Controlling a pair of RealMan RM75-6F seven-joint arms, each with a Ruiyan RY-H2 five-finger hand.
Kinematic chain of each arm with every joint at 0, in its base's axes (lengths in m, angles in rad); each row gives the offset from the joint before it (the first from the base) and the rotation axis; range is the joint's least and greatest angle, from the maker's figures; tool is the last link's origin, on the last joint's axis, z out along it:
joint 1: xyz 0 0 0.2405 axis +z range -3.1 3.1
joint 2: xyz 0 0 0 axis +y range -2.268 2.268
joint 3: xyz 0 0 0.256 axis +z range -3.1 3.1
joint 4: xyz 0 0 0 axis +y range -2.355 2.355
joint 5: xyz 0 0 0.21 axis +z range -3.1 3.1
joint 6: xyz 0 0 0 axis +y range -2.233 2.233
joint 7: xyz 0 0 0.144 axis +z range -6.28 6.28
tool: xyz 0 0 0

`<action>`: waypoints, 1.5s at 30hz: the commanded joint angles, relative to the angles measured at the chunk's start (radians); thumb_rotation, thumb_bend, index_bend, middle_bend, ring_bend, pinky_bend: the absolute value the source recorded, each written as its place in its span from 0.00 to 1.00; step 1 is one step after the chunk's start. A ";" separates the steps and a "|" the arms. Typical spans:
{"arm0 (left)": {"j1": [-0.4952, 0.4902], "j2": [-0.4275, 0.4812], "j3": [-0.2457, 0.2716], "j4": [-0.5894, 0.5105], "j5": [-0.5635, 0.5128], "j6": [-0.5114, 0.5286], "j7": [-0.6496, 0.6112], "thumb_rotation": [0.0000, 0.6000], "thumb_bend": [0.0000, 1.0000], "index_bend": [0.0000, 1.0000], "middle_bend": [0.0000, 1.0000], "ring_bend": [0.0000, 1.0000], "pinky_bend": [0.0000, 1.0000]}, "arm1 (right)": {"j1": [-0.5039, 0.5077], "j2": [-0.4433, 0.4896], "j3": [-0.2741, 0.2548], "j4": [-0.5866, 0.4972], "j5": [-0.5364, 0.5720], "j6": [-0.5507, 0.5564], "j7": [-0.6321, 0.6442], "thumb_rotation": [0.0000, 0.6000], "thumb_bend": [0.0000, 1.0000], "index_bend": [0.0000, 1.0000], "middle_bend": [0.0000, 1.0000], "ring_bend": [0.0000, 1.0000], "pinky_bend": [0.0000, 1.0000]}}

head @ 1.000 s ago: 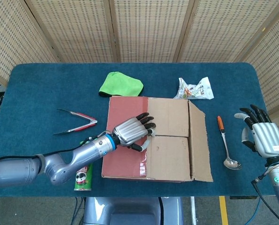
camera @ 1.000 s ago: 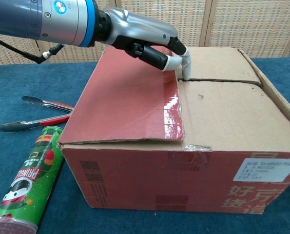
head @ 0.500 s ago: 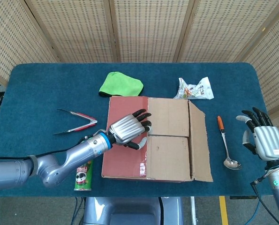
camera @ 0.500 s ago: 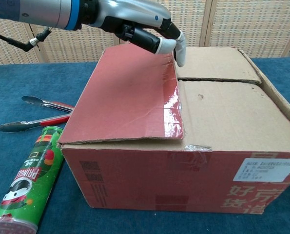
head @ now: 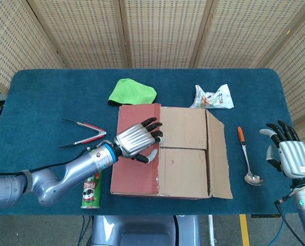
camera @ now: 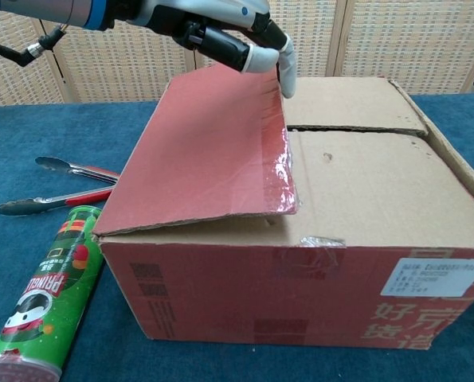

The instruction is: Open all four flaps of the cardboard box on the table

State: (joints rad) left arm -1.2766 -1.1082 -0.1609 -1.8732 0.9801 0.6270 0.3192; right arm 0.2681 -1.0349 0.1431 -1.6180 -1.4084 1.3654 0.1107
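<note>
One raised red flap point(camera: 213, 147) edge

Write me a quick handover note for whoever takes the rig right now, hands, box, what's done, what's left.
Left hand: at the free edge of the red flap, index finger hooked on that edge; the flap is tilted up a little, not folded back.
Right hand: open, holding nothing, off to the right of the spoon.
Cardboard box: mid-table. The right outer flap is folded open; the two inner flaps lie flat and closed.
Done: right outer flap open.
Left: swing the red flap all the way out, then both inner flaps.
</note>
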 commanded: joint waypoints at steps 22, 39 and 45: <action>0.001 0.188 -0.016 -0.093 -0.020 -0.036 -0.049 0.16 0.63 0.29 0.25 0.08 0.00 | -0.002 0.001 0.016 0.002 0.004 -0.007 0.007 1.00 0.83 0.25 0.17 0.00 0.09; 0.120 0.391 -0.035 -0.193 0.109 -0.028 -0.155 0.16 0.63 0.29 0.25 0.08 0.00 | 0.016 -0.006 0.025 -0.007 -0.003 -0.026 -0.002 1.00 0.83 0.25 0.17 0.00 0.09; 0.167 0.452 -0.048 -0.212 0.159 -0.018 -0.204 0.16 0.62 0.29 0.25 0.08 0.00 | 0.025 -0.013 0.027 -0.010 -0.004 -0.036 -0.009 1.00 0.83 0.25 0.17 0.00 0.09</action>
State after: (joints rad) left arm -1.1219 -0.6686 -0.2040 -2.0792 1.1264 0.6039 0.1272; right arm 0.2924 -1.0478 0.1696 -1.6280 -1.4124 1.3298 0.1026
